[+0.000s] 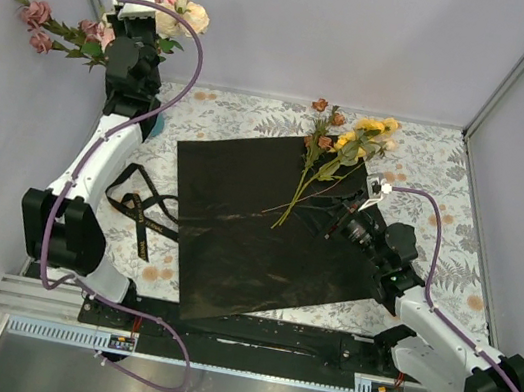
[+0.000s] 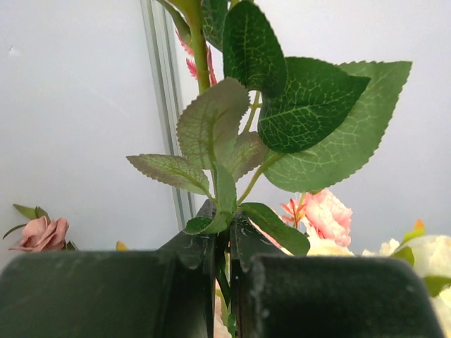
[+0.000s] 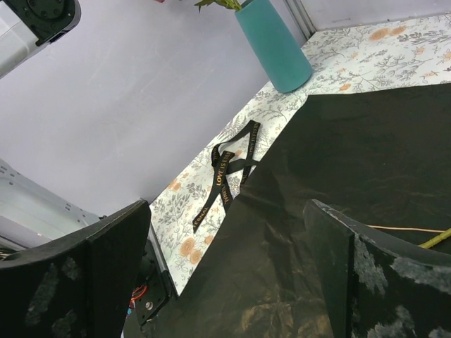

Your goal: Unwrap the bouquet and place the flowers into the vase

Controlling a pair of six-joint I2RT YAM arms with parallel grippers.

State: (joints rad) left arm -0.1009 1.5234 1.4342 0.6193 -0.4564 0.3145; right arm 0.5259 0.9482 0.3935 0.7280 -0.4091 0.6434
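The bench [image 1: 430,165] is mostly covered by the paper [image 1: 257,226], already opened flat, so the unwrapping looks done and the step in hand is loading stems. In the far left corner a cluster of blooms [image 1: 179,4] rises around the raised left arm. The rest of the flowers [image 1: 353,141], yellow and rusty orange-brown, lie at the paper's far right corner with their stems trailing back across the sheet. The vase [image 3: 275,46] stands upright on the bench just beyond the paper's far left corner, with greenery showing at its mouth in the right wrist view; the top view hides most of it behind the arm. The ribbon [image 1: 143,211] lies loose on the bench left of the paper, out of the way. The right tool [image 3: 227,211] hangs spread wide above the paper, near the trailing stems, holding nothing. The left tool [image 2: 224,225] is pressed together on a leafy stem [image 2: 199,60]. To do this well, I would keep that stem near vertical, lower it without catching leaves on the rim, and release only once it is seated; the light vase could tip under a sideways pull.
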